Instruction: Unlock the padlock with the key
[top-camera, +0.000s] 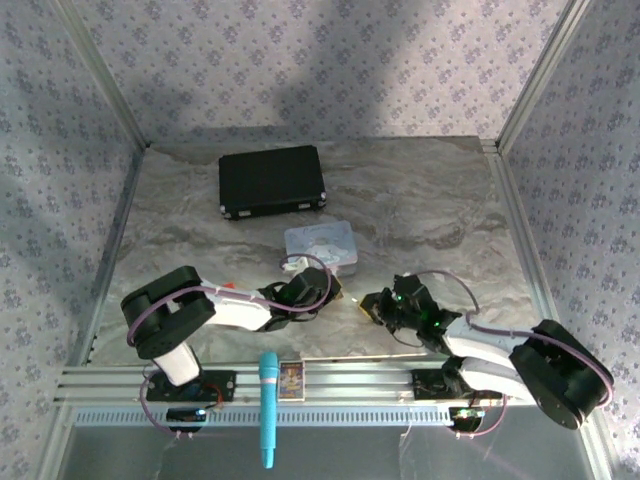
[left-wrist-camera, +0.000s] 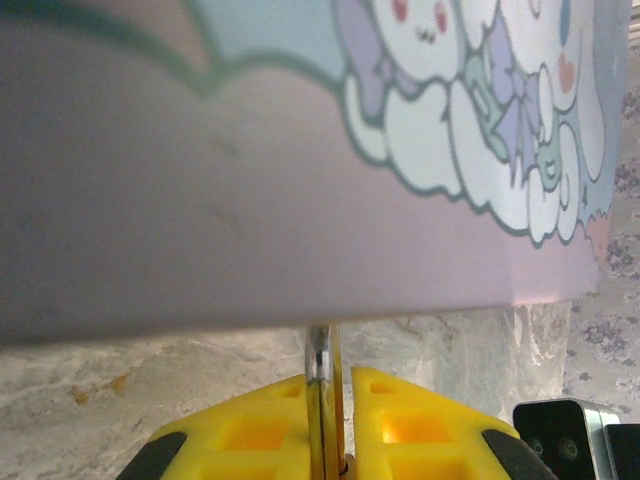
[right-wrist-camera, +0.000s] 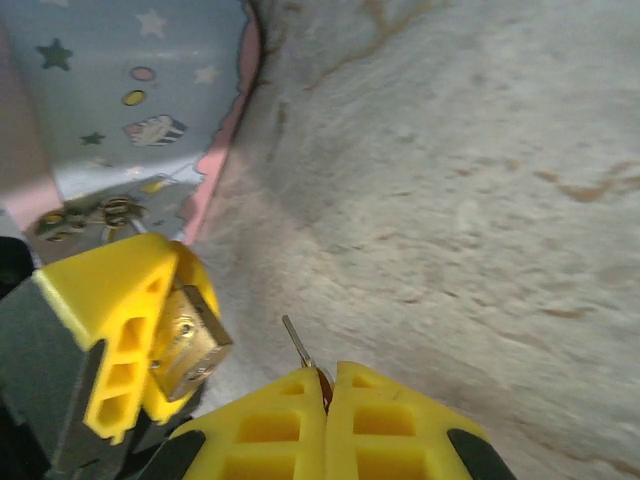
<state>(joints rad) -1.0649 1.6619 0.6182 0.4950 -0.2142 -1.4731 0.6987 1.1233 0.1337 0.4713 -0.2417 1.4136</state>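
- The grey marbled table has a pale blue tin near its middle; that tin is the landmark for the rest.
- A black case lies flat beyond the tin, toward the far left, apart from it.
- A teal wand-shaped tool lies well to the near side of the tin, across the metal rail at the table's front edge.
- The left gripper sits just on the near side of the tin, its 2 yellow fingers clenched on the padlock's brass body.
- The right gripper sits to the near right of the tin, its 2 fingers pressed together and grasping the key.
- The padlock is held close to the tin's near edge, its brass body between the left fingers.
- The key pokes from the right fingertips, near the padlock but not touching it.
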